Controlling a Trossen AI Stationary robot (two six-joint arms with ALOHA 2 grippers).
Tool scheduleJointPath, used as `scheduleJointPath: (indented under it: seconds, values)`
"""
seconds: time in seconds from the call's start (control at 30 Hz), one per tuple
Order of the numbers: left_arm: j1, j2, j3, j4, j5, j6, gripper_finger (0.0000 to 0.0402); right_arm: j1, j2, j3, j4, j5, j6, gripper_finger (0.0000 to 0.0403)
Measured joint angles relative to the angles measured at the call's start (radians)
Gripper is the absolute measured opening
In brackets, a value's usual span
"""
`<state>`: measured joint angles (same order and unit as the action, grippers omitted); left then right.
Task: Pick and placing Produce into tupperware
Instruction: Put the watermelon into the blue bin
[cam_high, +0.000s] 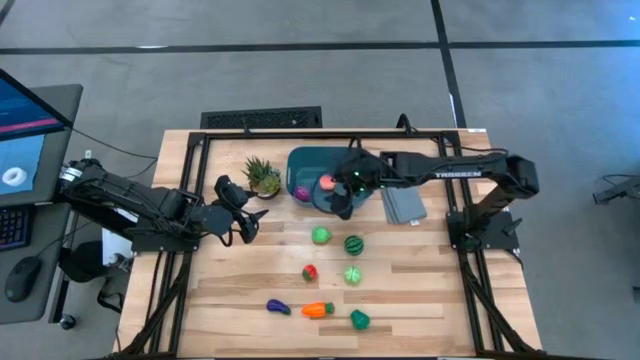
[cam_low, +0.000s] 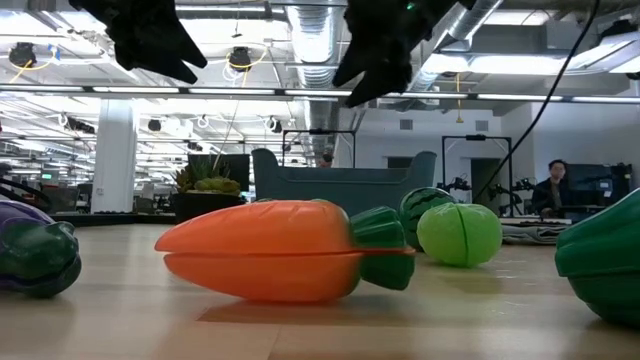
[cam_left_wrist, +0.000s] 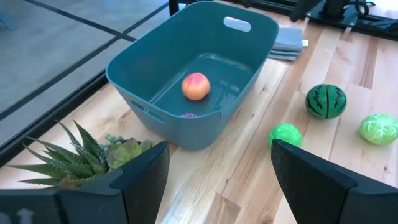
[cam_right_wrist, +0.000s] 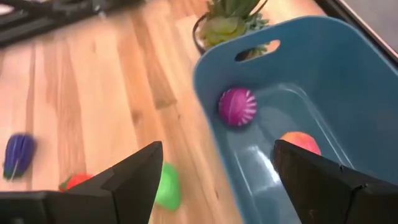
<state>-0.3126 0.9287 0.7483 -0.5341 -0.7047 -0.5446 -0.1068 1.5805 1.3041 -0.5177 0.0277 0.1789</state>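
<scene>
The teal tupperware (cam_high: 310, 165) stands at the table's far middle. Inside it lie a pink peach (cam_left_wrist: 196, 86) and a magenta piece (cam_right_wrist: 237, 106). My right gripper (cam_high: 343, 200) hangs open and empty above the tub's near right corner. My left gripper (cam_high: 243, 208) waits open and empty left of the tub, aimed toward it. On the bare wood nearer the front rest a green ball (cam_high: 320, 236), a watermelon (cam_high: 354, 244), a strawberry (cam_high: 310, 272), a pale green piece (cam_high: 353, 275), an eggplant (cam_high: 277, 307), a carrot (cam_high: 317, 310) and a dark green piece (cam_high: 360, 320).
A spiky potted plant (cam_high: 263, 177) stands just left of the tub, between it and my left gripper. A flat grey slab (cam_high: 402, 205) lies right of the tub. Black frame posts run along the table's sides. A person (cam_low: 555, 185) sits in the room beyond.
</scene>
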Motion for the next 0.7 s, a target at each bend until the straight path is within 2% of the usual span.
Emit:
scheduleJointPath:
  seconds: [0.13,0.37,0.57,0.7]
  values:
    - [0.0,0.0,0.0,0.004,0.0,0.0,0.0271,0.022,-0.053,-0.041,-0.011,0.0,-0.013,0.0328]
    - [0.0,0.0,0.0,0.01,0.0,0.0,0.0271,0.086,-0.234,-0.198,0.047,0.003,0.019,0.0328]
    - [0.0,0.0,0.0,0.01,-0.003,0.0,0.0271,0.19,-0.376,-0.317,0.024,0.056,0.039,0.0328]
    - [0.0,0.0,0.0,0.01,-0.016,0.001,0.0271,0.251,-0.413,-0.391,0.004,0.058,0.056,0.0328]
